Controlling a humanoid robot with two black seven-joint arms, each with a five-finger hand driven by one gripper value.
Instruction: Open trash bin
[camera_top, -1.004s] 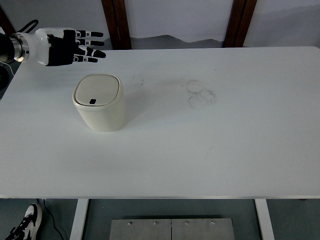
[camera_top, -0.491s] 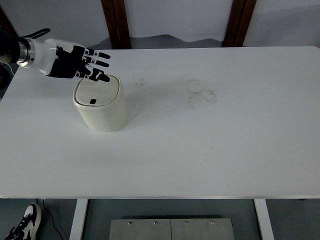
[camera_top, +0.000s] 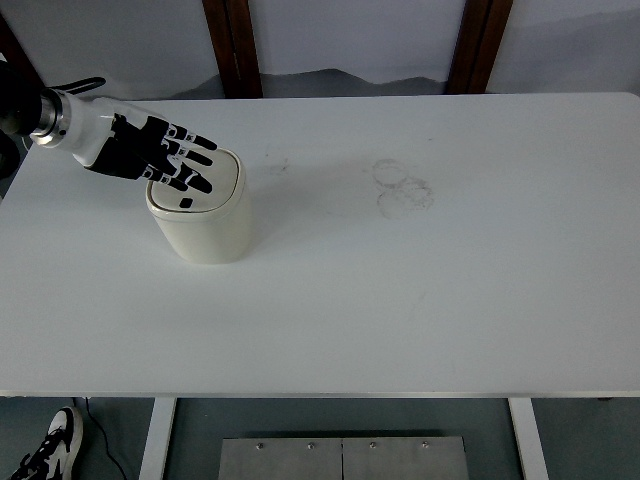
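A small cream trash bin (camera_top: 205, 225) stands upright on the left part of the white table (camera_top: 400, 280). Its rounded square lid (camera_top: 222, 176) is closed, with a dark button (camera_top: 186, 204) near its front edge. My left hand (camera_top: 175, 162) reaches in from the left edge and hovers flat over the lid, fingers (camera_top: 190, 150) spread and holding nothing. The fingertips lie over the lid's middle, just behind the button; I cannot tell whether they touch it. The right arm is out of view.
Faint grey ring marks (camera_top: 402, 188) stain the table right of centre. Two dark wooden posts (camera_top: 232, 45) stand behind the far edge. A shoe (camera_top: 45, 455) shows on the floor at the bottom left.
My left hand has come down and forward from behind the bin to over its lid. The bin has not moved and its lid stays closed.
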